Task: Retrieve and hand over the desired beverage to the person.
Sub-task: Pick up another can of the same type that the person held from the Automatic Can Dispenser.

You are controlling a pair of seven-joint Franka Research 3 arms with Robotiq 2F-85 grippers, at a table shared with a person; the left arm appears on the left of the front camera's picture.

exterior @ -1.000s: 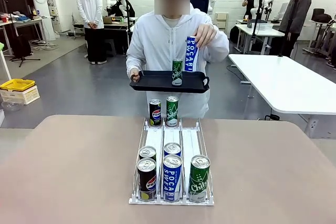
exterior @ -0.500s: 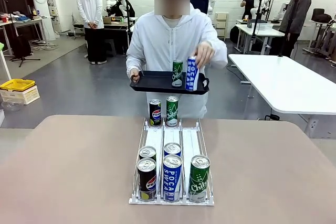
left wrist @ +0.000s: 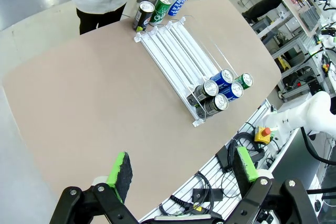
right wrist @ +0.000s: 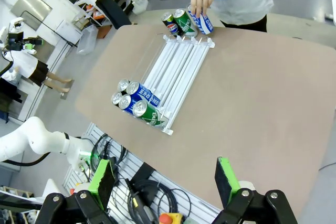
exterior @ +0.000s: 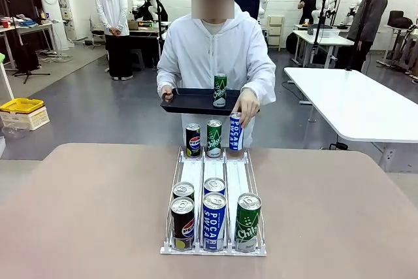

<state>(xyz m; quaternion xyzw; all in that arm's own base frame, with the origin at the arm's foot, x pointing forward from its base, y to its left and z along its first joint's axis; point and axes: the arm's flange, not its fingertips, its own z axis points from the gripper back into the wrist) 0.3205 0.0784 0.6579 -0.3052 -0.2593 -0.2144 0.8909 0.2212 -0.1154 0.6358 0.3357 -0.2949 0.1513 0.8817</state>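
Lowered from the tray (exterior: 189,101), the blue can (exterior: 236,132) is now held in the person's (exterior: 215,50) hand (exterior: 247,104) at the far end of the rack (exterior: 193,173), well ahead of both end effectors. Left end effector (left wrist: 182,167) and right end effector (right wrist: 164,177) hang open and empty. The upright front-row cans (exterior: 214,220) lie nearest, about midway between the arms; which beverage is desired cannot be told.
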